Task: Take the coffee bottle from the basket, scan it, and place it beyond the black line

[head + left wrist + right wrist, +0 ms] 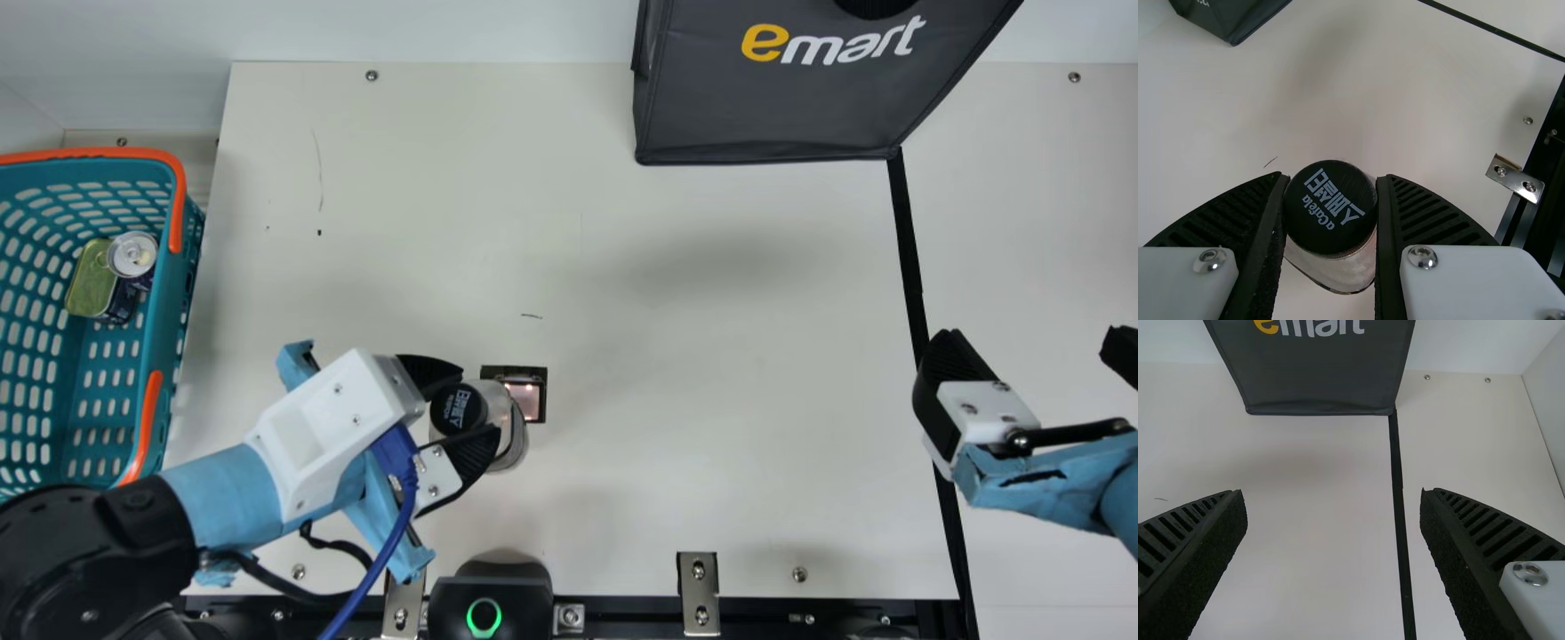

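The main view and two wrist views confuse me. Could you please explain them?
This is a robot with two arms at a table. The main view comes from a camera on its neck; each wrist view comes from a camera on one arm, with that arm's fingers at the bottom edge. The left gripper holds the coffee bottle between its two fingers, close to a small lit window. The right gripper is open and empty, near the black line. At the main view's left, a basket contains two cans; a dark bag is at the far side.
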Controlling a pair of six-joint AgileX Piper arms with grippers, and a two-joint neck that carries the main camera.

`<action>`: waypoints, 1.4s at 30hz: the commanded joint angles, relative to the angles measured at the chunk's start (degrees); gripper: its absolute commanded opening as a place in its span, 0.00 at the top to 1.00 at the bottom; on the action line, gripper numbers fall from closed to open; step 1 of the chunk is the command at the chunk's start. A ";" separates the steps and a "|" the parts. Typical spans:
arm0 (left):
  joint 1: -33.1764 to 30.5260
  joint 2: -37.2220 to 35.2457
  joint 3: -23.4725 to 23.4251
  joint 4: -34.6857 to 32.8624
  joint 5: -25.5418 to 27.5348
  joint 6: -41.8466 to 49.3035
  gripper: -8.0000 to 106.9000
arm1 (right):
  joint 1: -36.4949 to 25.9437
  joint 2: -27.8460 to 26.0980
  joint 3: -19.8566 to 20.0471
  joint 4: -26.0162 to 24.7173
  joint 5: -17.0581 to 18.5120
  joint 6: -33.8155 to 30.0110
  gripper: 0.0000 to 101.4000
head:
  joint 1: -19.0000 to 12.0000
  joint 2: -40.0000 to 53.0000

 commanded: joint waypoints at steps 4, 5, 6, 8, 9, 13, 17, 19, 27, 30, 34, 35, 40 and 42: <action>0.01 -0.29 0.42 -1.00 0.39 1.42 0.84 | 0.00 0.00 0.00 0.00 0.00 0.00 0.10 | -1.48 0.09; -0.02 -0.34 0.51 -1.19 0.45 1.68 0.84 | 0.00 0.00 0.00 0.00 0.00 0.00 0.10 | -1.48 0.09; -0.05 -0.40 0.61 -1.39 0.50 1.98 0.84 | 0.00 0.00 0.00 0.00 0.00 0.00 0.10 | -1.48 0.09; -0.14 -0.51 0.77 -1.77 0.62 2.57 0.84 | 0.00 0.00 0.00 0.00 0.00 0.00 0.10 | -1.48 0.09; -0.18 -0.58 0.88 -1.97 0.66 2.88 0.84 | 0.00 0.00 0.00 0.00 0.00 0.00 0.10 | -1.48 0.09; -0.23 -0.77 1.21 -2.82 0.83 4.14 0.84 | 0.00 0.00 0.00 0.00 0.00 0.00 0.10 | -1.48 0.09; -0.22 -0.85 1.47 -3.85 0.85 5.59 0.84 | 0.00 0.00 0.00 0.00 0.08 0.00 0.10 | -1.48 0.09; -0.15 -0.88 1.59 -4.48 0.85 6.45 0.84 | 0.00 0.00 0.00 0.00 0.08 0.00 0.10 | -1.48 0.09; 0.70 -1.26 2.33 -6.75 1.14 9.74 0.84 | 0.00 0.00 0.00 0.00 0.08 0.00 0.10 | -1.48 0.09; 1.29 -1.42 2.83 -7.59 1.20 10.97 0.84 | 0.00 0.00 0.00 0.00 0.08 0.00 0.10 | -1.48 0.09; 2.17 -1.45 3.54 -8.70 1.13 12.59 0.84 | 0.00 0.00 0.00 0.00 0.08 0.00 0.10 | -1.48 0.09; 2.36 -1.43 3.72 -8.92 1.07 12.94 0.84 | 0.00 0.00 0.00 0.00 0.08 0.00 0.10 | -1.48 0.09; 3.54 -1.05 4.39 -10.16 0.80 14.88 0.84 | 0.00 0.00 0.00 0.00 0.08 0.00 0.10 | -1.48 0.09; 3.98 -0.67 4.36 -10.64 0.69 15.62 0.84 | 0.00 0.00 0.00 0.00 0.08 0.00 0.10 | -1.48 0.09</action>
